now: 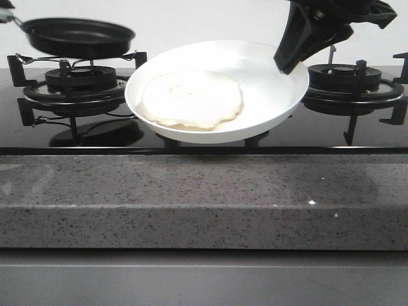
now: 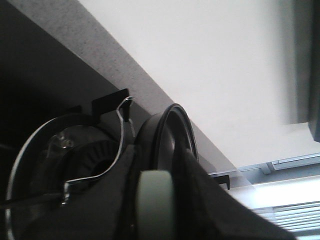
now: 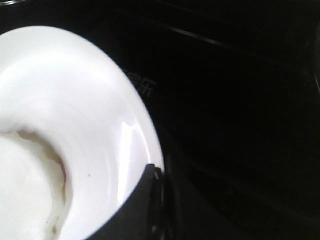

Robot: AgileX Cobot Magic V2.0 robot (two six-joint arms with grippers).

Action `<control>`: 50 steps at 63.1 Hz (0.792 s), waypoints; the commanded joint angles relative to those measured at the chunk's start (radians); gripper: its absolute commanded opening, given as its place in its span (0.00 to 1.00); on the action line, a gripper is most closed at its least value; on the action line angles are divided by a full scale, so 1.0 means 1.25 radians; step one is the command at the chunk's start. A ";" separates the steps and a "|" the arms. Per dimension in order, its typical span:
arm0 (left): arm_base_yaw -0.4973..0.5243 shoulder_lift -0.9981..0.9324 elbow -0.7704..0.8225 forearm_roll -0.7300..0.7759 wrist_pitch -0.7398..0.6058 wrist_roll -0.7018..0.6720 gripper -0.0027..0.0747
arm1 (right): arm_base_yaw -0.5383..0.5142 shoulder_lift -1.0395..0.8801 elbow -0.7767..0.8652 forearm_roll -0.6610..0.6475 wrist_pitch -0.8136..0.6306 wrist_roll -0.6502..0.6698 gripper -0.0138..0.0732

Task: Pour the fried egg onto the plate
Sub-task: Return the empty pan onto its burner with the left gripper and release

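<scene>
The fried egg (image 1: 191, 99), a pale cream disc with browned edges, lies in the white plate (image 1: 268, 64). The plate is tilted toward the camera and held above the black stove top between the two burners. My right gripper (image 1: 290, 60) is shut on the plate's far right rim; in the right wrist view one finger (image 3: 145, 200) lies over the plate's rim (image 3: 132, 125) and the egg (image 3: 25, 190) shows at the edge. My left gripper (image 2: 157, 200) is shut on the pale handle of the black frying pan (image 1: 78, 35), which hangs empty above the left burner.
The left burner (image 1: 80, 80) and the right burner (image 1: 354, 80) with black grates stand on the glass hob. A grey speckled stone counter edge (image 1: 204, 204) runs across the front. A white wall is behind.
</scene>
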 commanded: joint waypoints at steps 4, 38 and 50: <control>0.011 -0.034 -0.027 -0.051 0.041 -0.011 0.01 | 0.001 -0.031 -0.024 0.022 -0.043 -0.003 0.02; 0.009 -0.034 -0.027 0.036 0.030 -0.011 0.13 | 0.001 -0.031 -0.024 0.022 -0.043 -0.003 0.02; 0.011 -0.034 -0.027 0.036 0.041 -0.011 0.56 | 0.001 -0.031 -0.024 0.022 -0.043 -0.003 0.02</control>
